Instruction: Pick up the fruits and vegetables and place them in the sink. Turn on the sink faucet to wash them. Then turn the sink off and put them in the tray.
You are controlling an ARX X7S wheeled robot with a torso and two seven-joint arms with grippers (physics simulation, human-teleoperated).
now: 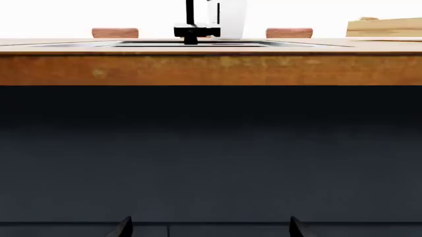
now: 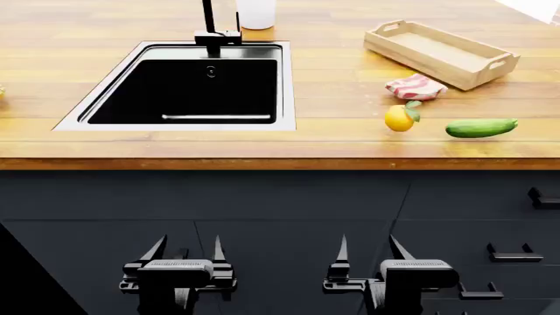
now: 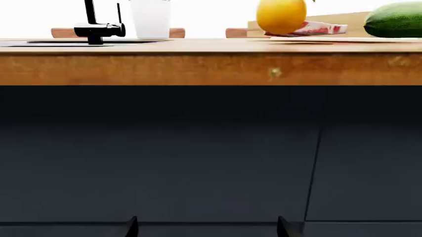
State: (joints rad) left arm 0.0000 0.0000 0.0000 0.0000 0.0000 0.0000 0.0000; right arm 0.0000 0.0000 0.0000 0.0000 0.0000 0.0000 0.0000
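On the wooden counter right of the sink (image 2: 289, 85) lie a yellow lemon (image 2: 399, 118) (image 3: 281, 16) with a green leaf and a green cucumber (image 2: 480, 128) (image 3: 396, 19). The black faucet (image 2: 212, 26) (image 1: 191, 24) (image 3: 96, 24) stands at the sink's far rim. A light wooden tray (image 2: 442, 52) sits at the back right. My left gripper (image 2: 186, 249) (image 1: 208, 228) and right gripper (image 2: 369, 248) (image 3: 205, 228) both hang open and empty below the counter's front edge, facing the dark cabinet fronts.
A pink-and-white bacon slab (image 2: 416, 86) lies between tray and lemon. A white pot (image 2: 256, 13) stands behind the faucet. The counter's front edge (image 2: 280, 163) overhangs dark cabinets with handles (image 2: 512, 252) at the right.
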